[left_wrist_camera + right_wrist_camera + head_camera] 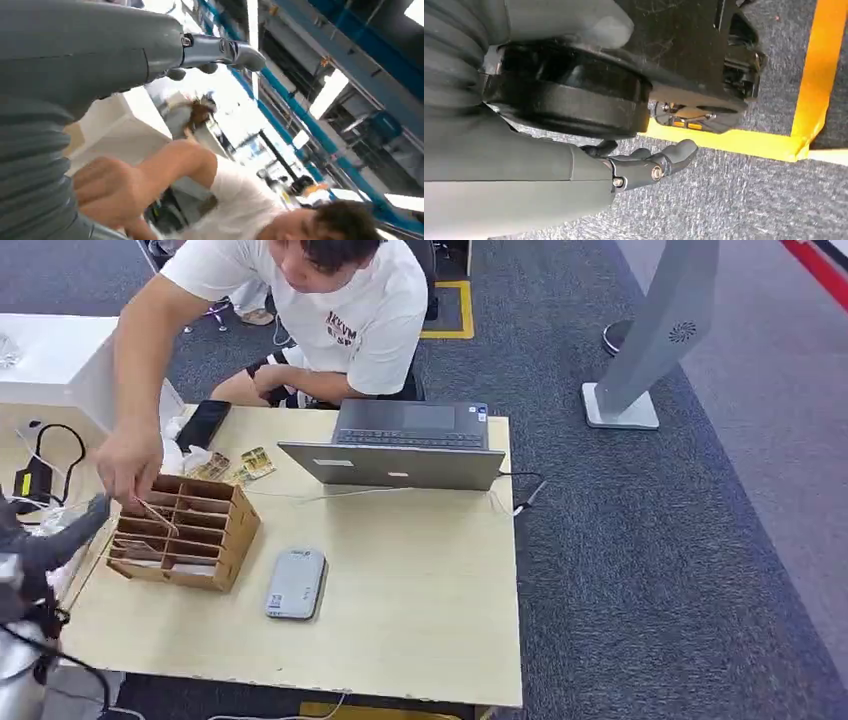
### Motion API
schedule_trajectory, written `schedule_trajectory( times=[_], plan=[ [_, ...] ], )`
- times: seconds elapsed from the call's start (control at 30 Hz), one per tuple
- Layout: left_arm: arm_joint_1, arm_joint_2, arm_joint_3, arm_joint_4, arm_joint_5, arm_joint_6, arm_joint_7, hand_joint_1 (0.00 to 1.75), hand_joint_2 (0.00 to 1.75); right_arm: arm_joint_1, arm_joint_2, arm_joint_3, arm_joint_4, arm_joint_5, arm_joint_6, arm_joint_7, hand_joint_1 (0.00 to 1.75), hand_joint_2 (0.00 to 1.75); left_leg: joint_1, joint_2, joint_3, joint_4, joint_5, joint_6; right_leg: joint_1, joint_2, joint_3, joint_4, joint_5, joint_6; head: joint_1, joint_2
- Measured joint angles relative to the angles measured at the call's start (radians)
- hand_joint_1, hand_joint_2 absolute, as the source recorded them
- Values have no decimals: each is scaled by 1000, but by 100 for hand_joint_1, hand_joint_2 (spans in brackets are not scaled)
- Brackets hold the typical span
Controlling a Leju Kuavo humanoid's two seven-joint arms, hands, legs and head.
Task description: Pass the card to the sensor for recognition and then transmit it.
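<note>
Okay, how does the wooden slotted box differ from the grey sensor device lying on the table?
The wooden box is brown, tall and split into open slots; the grey sensor device is flat, smooth and closed. A person's hand reaches into the box with a card; nothing touches the sensor device. Both rest on the pale table, side by side.

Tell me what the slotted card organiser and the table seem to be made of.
Slotted card organiser: likely thin wood or fibreboard, matte brown, with flat panels whose cut edges show. Table: probably laminated board, smooth pale wood tone with faint grain and a chipped front edge.
</note>
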Motion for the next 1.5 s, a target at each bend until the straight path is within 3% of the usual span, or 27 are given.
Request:
schedule_trajectory(
  times=[0.03, 0.1, 0.17, 0.2, 0.23, 0.3, 0.43, 0.7, 0.77, 0.8, 0.87, 0.93, 1.03, 1.1, 1.17, 1.2, 1.27, 1.37, 1.43, 1.47, 1.5],
  plan=[
    [36, -28, 93, -37, 67, -119, -7, 0, 175, 2, 0, -2, 0, -1, -6, -7, 0, 175, 0, -1, -1, 0, 0, 0, 0, -1, 0, 0, 0, 0, 0, 0],
    [66, -93, 293, -83, 219, -357, 50, 0, 175, 2, 1, -11, 2, -14, -14, -15, 0, 175, 0, -2, -2, 0, 0, 0, 0, -3, 1, 0, -1, 1, 1, 0],
    [64, -145, 492, -96, 335, -557, 151, 0, 175, 3, 2, -18, 3, -20, -25, -19, 0, 175, 0, -2, -2, 0, 0, 1, 1, -3, 0, 0, -1, 1, 1, 0],
    [51, -172, 601, -96, 379, -616, 209, 0, 175, 4, 2, -22, 3, -21, -32, -20, 0, 175, 1, -1, -2, 0, 0, 1, 1, -2, 0, 0, -1, 1, 0, 0],
    [36, -191, 686, -91, 406, -636, 257, 0, 175, 4, 3, -25, 5, -24, -39, -20, 0, 175, 1, -1, -2, 0, 0, 1, 1, -2, 1, 0, -1, 1, 1, 0],
    [11, -216, 873, -34, 462, -613, 324, 0, 175, 4, 4, -29, 5, -27, -51, -13, 0, 175, 1, -1, 0, 0, -1, 0, 1, -2, 1, 0, -1, 1, 2, 0],
    [-7, -254, 1087, 71, 480, -602, 326, 0, 175, 3, 6, -35, 6, -27, -59, -3, 0, 175, 2, -8, 0, 0, -1, -1, 2, -9, 2, 0, -2, -1, -1, 0],
    [-35, -289, 1225, 141, 466, -607, 319, 0, 175, 1, 6, -40, 6, -17, -58, 0, 0, 175, 2, -12, 1, 0, -1, -1, 2, -13, 6, 0, -2, -1, -1, 0],
    [-40, -296, 1241, 158, 513, -536, 373, 0, 175, 0, 6, -41, 6, -7, -68, 8, 0, 175, 2, -13, 1, 0, -1, -1, 2, -14, 7, 0, -2, -1, 0, 0],
    [-41, -304, 1248, 181, 554, -445, 405, 0, 0, -2, 6, -40, 6, 3, -76, 20, 0, 175, 1, -13, 2, 0, -1, 0, 1, -14, 8, -1, -2, -1, 1, 0],
    [-40, -328, 1263, 286, 582, -279, 376, 0, 0, -4, 6, -39, 6, 19, -83, 38, 0, 175, -2, -12, 4, 0, -1, 0, -1, -13, 8, 0, -2, -1, -1, 0],
    [-39, -368, 1272, 468, 539, -200, 284, 0, 0, -8, 6, -33, 6, 45, -84, 63, 0, 175, -2, -13, 5, 0, -1, 0, -2, -14, 9, -1, -4, 1, -3, 0],
    [-49, -447, 1272, 758, 440, -25, 208, 0, 0, -21, 6, -8, 6, 89, -79, 112, 0, 175, -3, -14, 6, 0, -2, 2, -2, -15, 10, -2, -5, 3, -1, 0],
    [-63, -486, 1272, 914, 400, 39, 182, 0, 0, -27, 6, 12, 6, 117, -77, 132, 0, 175, -3, -14, 6, 0, -3, 4, -2, -15, 11, -3, -4, 4, -1, 0],
    [-76, -518, 1272, 1036, 386, 59, 174, 0, 0, -31, 4, 28, 6, 128, -77, 140, 0, 175, -3, -14, 6, 1, -3, 6, -2, -15, 13, -5, -3, 5, 0, 0],
    [-81, -528, 1272, 1078, 384, 62, 169, 0, 0, -31, 3, 34, 6, 129, -77, 142, 0, 0, -3, -14, 6, 1, -3, 6, -2, -15, 13, -5, -3, 6, 1, 0],
    [-89, -535, 1272, 1157, 370, 80, 186, 0, 0, -30, 1, 45, 6, 139, -77, 150, 0, 0, -3, -14, 7, 2, -3, 6, -2, -15, 13, -5, -2, 6, 0, 0],
    [-100, -559, 1249, 1244, 315, 111, 279, 0, 0, -31, -2, 72, 6, 181, -69, 169, 0, 0, -3, -14, 7, 2, -3, 6, -2, -15, 14, -5, -2, 6, 0, 0],
    [-103, -581, 1208, 1298, 229, 75, 315, 0, 0, -31, -3, 95, 6, 205, -59, 173, 0, 0, -3, -14, 7, 2, -3, 6, -2, -15, 14, -5, -2, 6, 0, 0],
    [-103, -588, 1170, 1323, 153, 42, 324, 0, 175, -31, -3, 106, 6, 211, -53, 167, 0, 175, -3, -14, 7, 2, -3, 6, -2, -15, 14, -5, -2, 6, 0, 0],
    [-102, -597, 1125, 1342, 79, 5, 327, 0, 175, -30, -3, 113, 6, 214, -50, 155, 0, 175, -3, -14, 6, 2, -3, 6, -2, -15, 14, -5, -2, 6, 0, 0]
  ],
)
